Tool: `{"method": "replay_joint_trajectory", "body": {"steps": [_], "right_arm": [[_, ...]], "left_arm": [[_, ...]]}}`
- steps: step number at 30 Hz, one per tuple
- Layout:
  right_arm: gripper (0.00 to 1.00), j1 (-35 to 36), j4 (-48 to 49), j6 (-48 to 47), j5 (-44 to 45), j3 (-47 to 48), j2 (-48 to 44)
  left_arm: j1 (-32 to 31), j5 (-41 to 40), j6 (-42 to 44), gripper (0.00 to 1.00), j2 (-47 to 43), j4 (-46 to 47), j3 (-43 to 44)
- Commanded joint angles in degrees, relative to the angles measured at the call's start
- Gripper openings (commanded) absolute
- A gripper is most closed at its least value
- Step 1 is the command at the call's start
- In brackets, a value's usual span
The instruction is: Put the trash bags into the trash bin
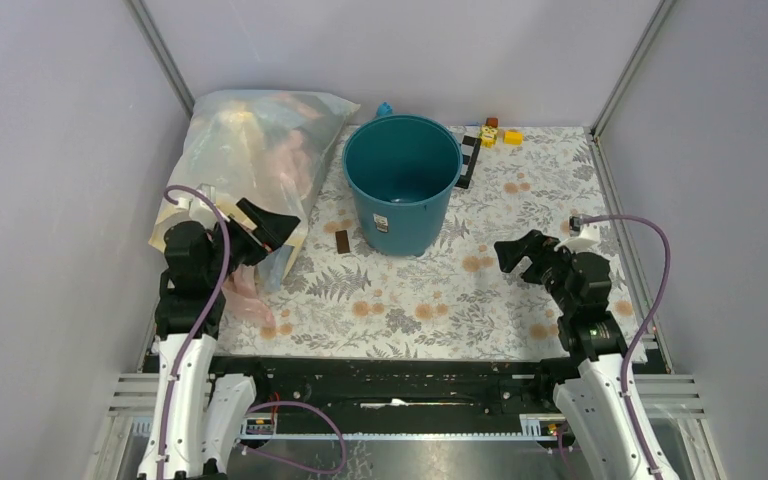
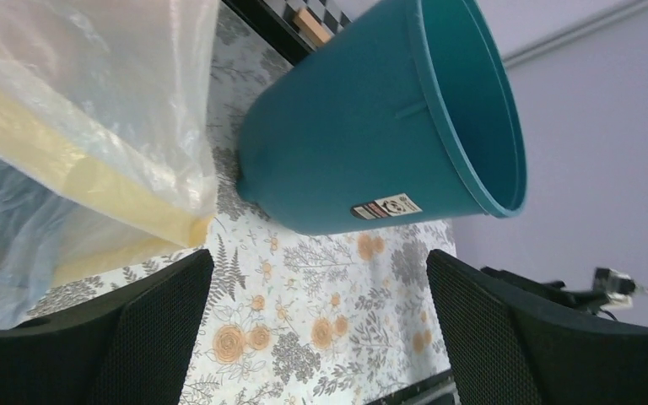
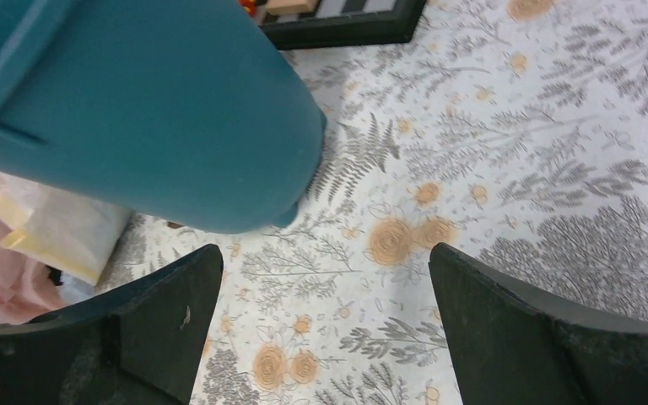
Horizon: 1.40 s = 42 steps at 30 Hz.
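The teal-blue trash bin [image 1: 402,182] stands upright and looks empty at the table's middle back; it also shows in the left wrist view [image 2: 380,126] and in the right wrist view [image 3: 135,110]. A large clear plastic sack holding coloured trash bags [image 1: 250,160] lies at the back left, against the wall; it also shows in the left wrist view [image 2: 76,143]. My left gripper [image 1: 272,226] is open and empty, hovering at the sack's near right edge. My right gripper [image 1: 516,256] is open and empty, right of the bin, above the floral cloth.
A small dark block [image 1: 343,242] lies just left of the bin's base. A black-and-white strip [image 1: 468,160] and small yellow and red toys [image 1: 498,133] lie behind the bin at the right. A pink bag end [image 1: 250,295] trails near the left arm. Walls close in on both sides.
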Motion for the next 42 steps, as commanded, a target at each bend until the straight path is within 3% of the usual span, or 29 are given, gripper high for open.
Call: {"method": "replay_joint_trajectory", "body": {"steps": [1, 3, 14, 18, 23, 27, 34, 38, 39, 40, 42], "right_arm": [[1.0, 0.37, 1.16, 0.21, 4.48, -1.44, 0.12], [1.0, 0.37, 0.8, -0.26, 4.51, -2.08, 0.24], [1.0, 0.37, 3.15, 0.43, 4.64, -6.16, 0.05], [1.0, 0.37, 7.55, 0.73, 3.92, -9.63, 1.66], [1.0, 0.37, 9.86, 0.42, 3.62, -11.73, 2.71], [1.0, 0.35, 10.74, 0.34, 3.78, -12.92, 2.09], [1.0, 0.33, 10.88, 0.47, 3.71, -13.58, 1.73], [1.0, 0.37, 10.94, 0.53, 3.56, -13.68, 2.19], [1.0, 0.37, 10.97, 0.52, 3.54, -13.68, 2.27], [1.0, 0.37, 10.98, 0.57, 3.53, -13.68, 2.24], [1.0, 0.37, 10.97, 0.57, 3.45, -13.76, 2.11]], "left_arm": [[0.23, 7.32, -0.14, 0.99, -0.11, 8.05, -3.18], [0.2, 3.74, 0.03, 0.99, 0.25, 6.42, -3.74], [0.19, -37.84, -6.36, 0.98, -5.28, -12.5, -3.15], [0.19, -40.51, -7.73, 0.97, -7.18, -12.56, -5.82], [0.19, -40.38, -9.23, 0.99, -1.93, -12.06, -8.43], [0.21, -45.78, -13.96, 0.99, 0.13, -12.53, -11.28], [0.26, -46.9, -17.32, 0.99, 1.33, -1.36, -21.04], [0.18, -50.63, -19.53, 0.99, 6.42, 2.17, -23.35], [0.18, -51.26, -19.9, 0.95, 8.42, 2.98, -23.33], [0.21, -51.55, -19.73, 0.86, 10.87, 3.65, -22.89], [0.21, -51.55, -17.44, 0.28, 13.56, 4.24, -20.8]]}}
